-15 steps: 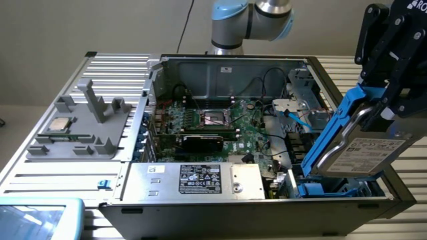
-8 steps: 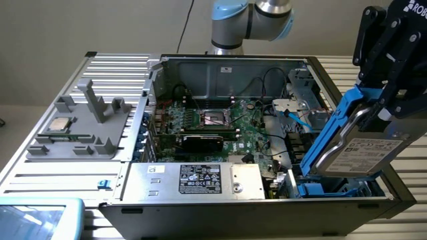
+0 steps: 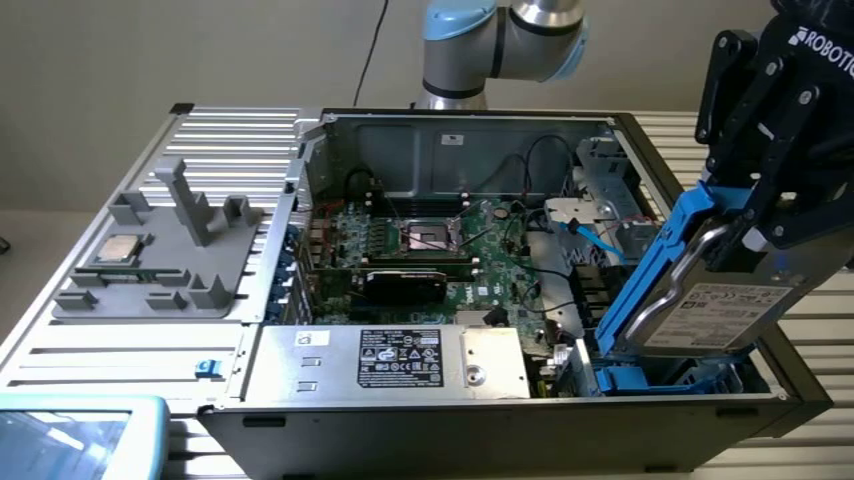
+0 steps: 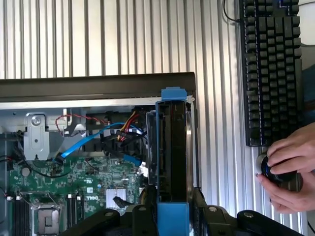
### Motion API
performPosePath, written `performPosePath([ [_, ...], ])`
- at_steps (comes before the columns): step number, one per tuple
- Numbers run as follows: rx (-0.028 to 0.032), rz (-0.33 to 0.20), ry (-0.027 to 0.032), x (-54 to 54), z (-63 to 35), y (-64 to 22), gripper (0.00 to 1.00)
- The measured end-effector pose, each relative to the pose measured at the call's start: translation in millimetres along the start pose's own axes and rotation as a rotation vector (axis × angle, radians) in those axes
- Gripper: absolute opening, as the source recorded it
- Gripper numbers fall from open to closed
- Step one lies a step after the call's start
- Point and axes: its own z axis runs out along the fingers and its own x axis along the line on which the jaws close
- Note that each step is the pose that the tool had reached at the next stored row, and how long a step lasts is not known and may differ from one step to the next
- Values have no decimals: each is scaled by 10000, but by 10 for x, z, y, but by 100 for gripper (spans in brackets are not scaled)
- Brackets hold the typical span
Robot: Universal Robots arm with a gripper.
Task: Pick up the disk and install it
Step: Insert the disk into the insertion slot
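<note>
The disk (image 3: 717,308) is a silver-grey hard drive with a white label and blue rails. It hangs tilted, nearly upright, at the exterior view's right. Its lower end is just above the blue drive bay (image 3: 634,378) in the front corner of the open computer case (image 3: 454,415). My black gripper (image 3: 763,205) is shut on the disk's upper part from above. In the wrist view the disk (image 4: 172,142) shows edge-on between my gripper's (image 4: 172,219) fingers (image 4: 212,216), with its blue rail end near the case wall.
Inside the case lie the green motherboard (image 3: 441,245), cables and a silver box with a black label (image 3: 387,360). A grey fixture holding a small square chip (image 3: 123,248) stands on the ribbed table at the exterior view's left. In the wrist view, a keyboard (image 4: 273,73) lies beside the case and a person's hand (image 4: 290,167) holds a knob.
</note>
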Motion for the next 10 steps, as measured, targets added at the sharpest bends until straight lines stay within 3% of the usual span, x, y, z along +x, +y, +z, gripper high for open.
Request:
performPosePath([
  [3, -22, -15, 3, 2, 5, -1, 37],
  [6, -245, -73, 20, 6, 13, -4, 37],
  [10, -266, -80, 22, 6, 14, -6, 37],
])
